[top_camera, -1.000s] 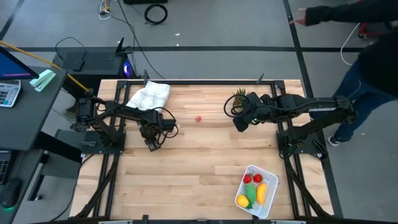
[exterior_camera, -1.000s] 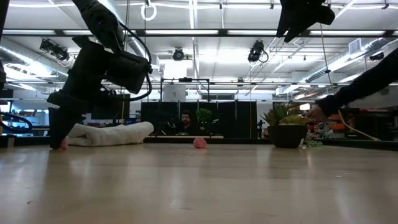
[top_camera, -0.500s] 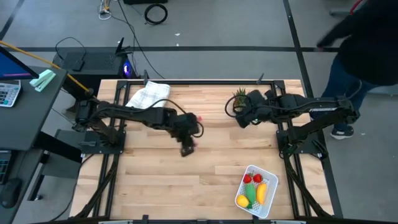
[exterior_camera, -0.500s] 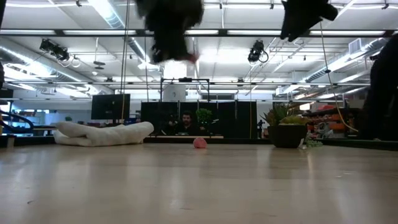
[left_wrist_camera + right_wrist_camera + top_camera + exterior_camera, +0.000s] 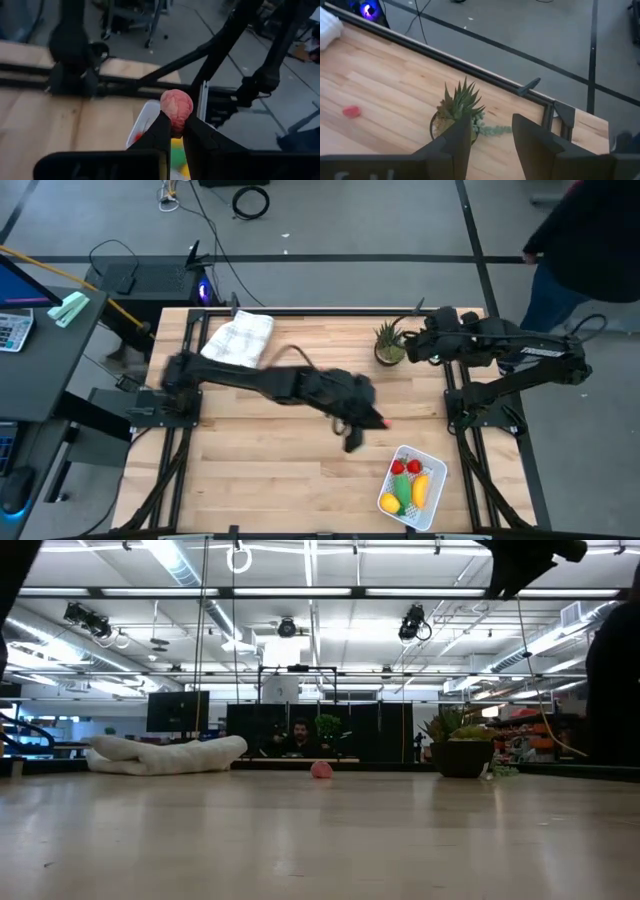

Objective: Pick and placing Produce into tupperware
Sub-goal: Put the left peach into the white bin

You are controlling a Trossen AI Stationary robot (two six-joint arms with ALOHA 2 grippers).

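Light wooden table (image 5: 250, 450) on a grey floor, black frame rails along its edges; the low view looks across it into a lit workshop. At the far left corner lies a crumpled white checked cloth (image 5: 240, 337). The left arm reaches from the left side out over the table's middle, and the left gripper (image 5: 352, 438) hangs above the boards just beside the tupperware's far left corner (motion blur in the high view). In the left wrist view its fingers (image 5: 161, 134) are pinched on a pink-red round produce piece (image 5: 176, 105), with the container directly beyond. The white tupperware (image 5: 432, 499) sits at the front right of the table, holding two red pieces (image 5: 406, 467), a green oblong piece (image 5: 404, 490), a yellow banana (image 5: 421, 489) and a yellow-orange piece (image 5: 389, 502). At the far right, the right gripper (image 5: 416, 348) waits beside a small spiky potted plant (image 5: 387, 340), fingers (image 5: 535, 137) spread with nothing between them. A second small red piece (image 5: 351, 111) lies on the boards, well apart from the plant.
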